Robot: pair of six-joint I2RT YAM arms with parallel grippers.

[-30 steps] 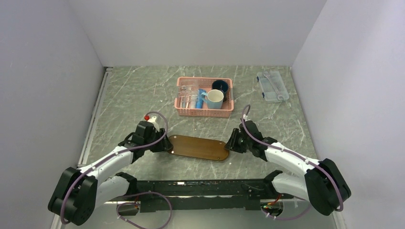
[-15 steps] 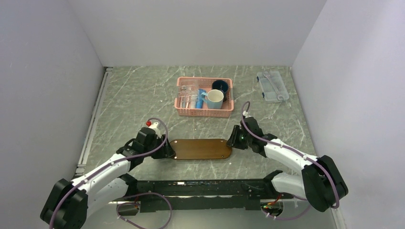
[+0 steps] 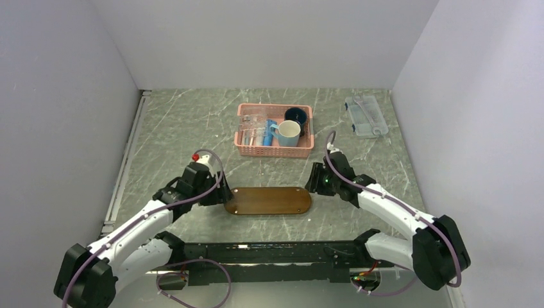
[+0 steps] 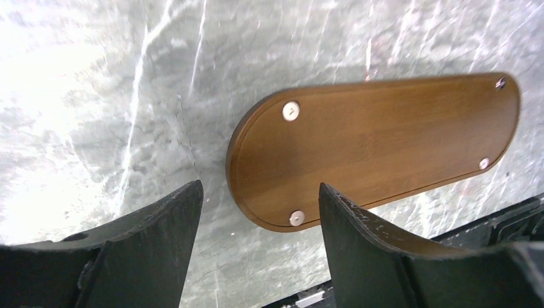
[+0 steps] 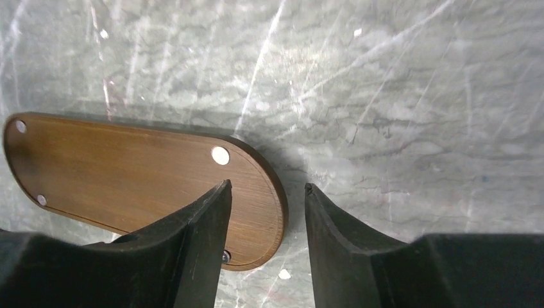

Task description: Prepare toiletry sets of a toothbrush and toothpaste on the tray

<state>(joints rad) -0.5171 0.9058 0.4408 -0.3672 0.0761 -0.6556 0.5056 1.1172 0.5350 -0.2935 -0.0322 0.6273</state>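
The dark brown wooden tray (image 3: pixel 268 200) lies flat and bare on the marble table, parallel to the front edge. My left gripper (image 3: pixel 221 195) is open and empty at its left end. In the left wrist view the tray's rounded end (image 4: pixel 378 141) shows between and beyond my fingers of the left gripper (image 4: pixel 260 187). My right gripper (image 3: pixel 314 183) is open and empty at the tray's right end. In the right wrist view that gripper (image 5: pixel 267 186) straddles the tray's edge (image 5: pixel 128 173). The blue toothpaste tube (image 3: pixel 269 132) stands in the pink basket. No toothbrush is clearly visible.
The pink slotted basket (image 3: pixel 274 151) stands behind the tray with a light blue mug (image 3: pixel 287 133), a dark blue cup (image 3: pixel 295 115) and clear packets (image 3: pixel 251 131). A clear plastic box (image 3: pixel 365 116) lies at the back right. Grey walls enclose the table.
The tray has turned from a slant to lie parallel to the front edge. Both grippers have since drawn slightly back from its ends, open.
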